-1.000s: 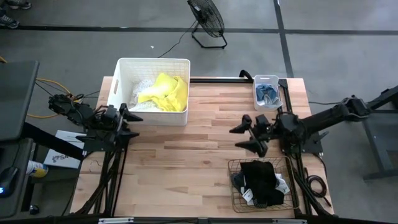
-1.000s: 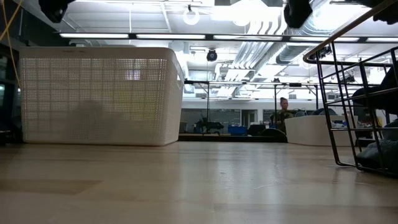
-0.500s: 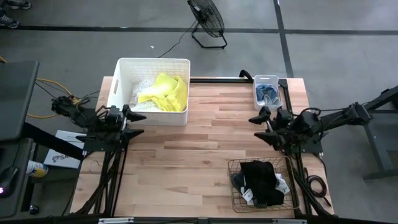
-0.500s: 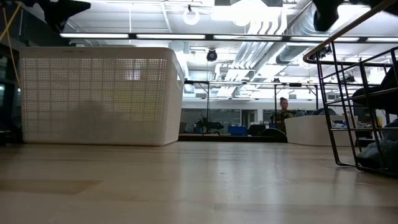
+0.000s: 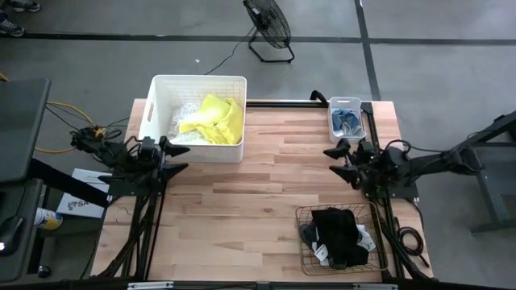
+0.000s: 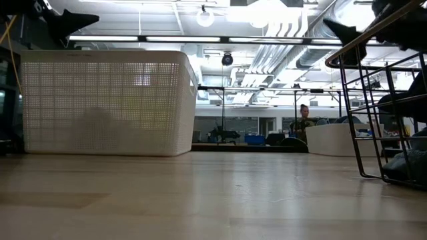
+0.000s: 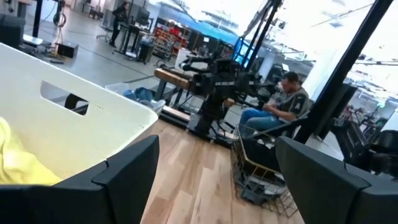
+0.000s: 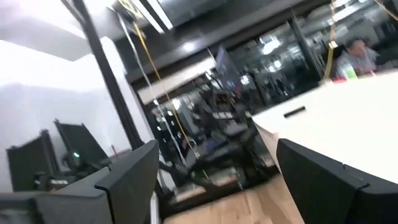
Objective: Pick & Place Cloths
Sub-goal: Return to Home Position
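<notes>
Right claw (image 5: 332, 159) and left claw (image 5: 182, 159) hang spread wide, empty; black cloths (image 5: 339, 234) fill the basket (image 5: 299, 225).

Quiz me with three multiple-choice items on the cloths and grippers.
1. Colour of the top cloth in the white tub? A red, B black, C neon yellow.
2. Where do the black cloths lie? A in the wire basket, B in the white tub, C on the floor.
3. Left gripper and right gripper are: A shut on cloth, B open and empty, C one open, one shut.
Key: C, yellow fabric tops the tub; A, the dark pile fills the basket; B, each wrist view shows a wide, empty gap.
</notes>
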